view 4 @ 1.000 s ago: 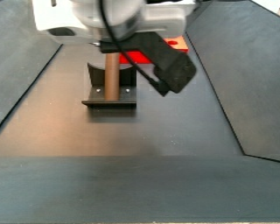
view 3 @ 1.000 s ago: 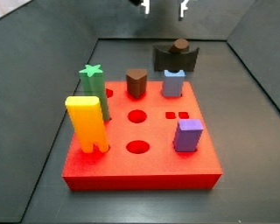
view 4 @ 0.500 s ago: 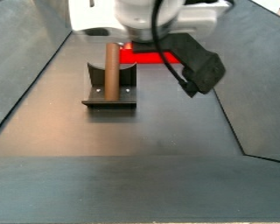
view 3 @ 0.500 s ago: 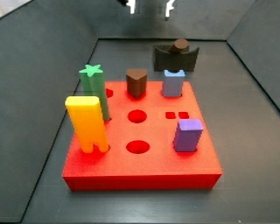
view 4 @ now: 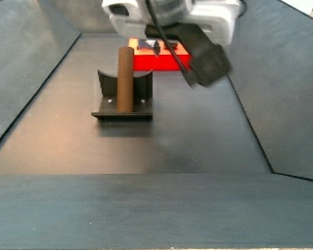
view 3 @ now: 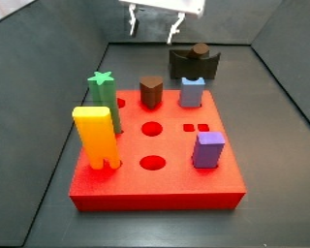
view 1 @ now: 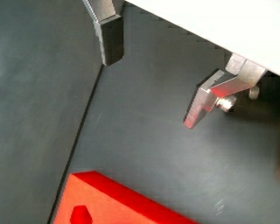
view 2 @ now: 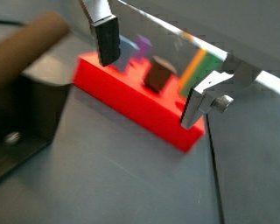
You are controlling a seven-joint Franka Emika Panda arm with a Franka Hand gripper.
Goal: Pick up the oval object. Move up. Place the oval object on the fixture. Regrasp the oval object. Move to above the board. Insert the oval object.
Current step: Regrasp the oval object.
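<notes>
Wrist views both show the end effector [view 2: 152,68] spread wide, its two flat silver fingers [view 1: 108,35] well apart with nothing between them. It hangs high above the dark surface [view 1: 154,140], tilted rather than square to it. In a side view the end effector [view 3: 155,26] sits at about 12 o'clock, at the very top of the frame, above and to the 10 o'clock side of the fixture [view 3: 194,66]. Another side view shows the white arm body [view 4: 172,12] at 12 o'clock, with a dark part slanting down toward 4 o'clock.

Below it, the oval object [view 4: 125,76] rests in the fixture [view 4: 122,102], held by nothing. It is a long brown rod, and its top end pokes up above the fixture [view 3: 200,47]. In a wrist view its blurred end [view 2: 24,51] shows beside the fixture [view 2: 20,122].

The board [view 3: 158,165] lies nearer the camera, at 6 o'clock from the fixture. On it stand a yellow peg [view 3: 94,136], a green star peg [view 3: 102,90], a short brown peg [view 3: 150,91], a blue peg [view 3: 193,90] and a purple peg [view 3: 208,149]. A wrist view shows the board [view 2: 130,96] just beyond the fingers.
</notes>
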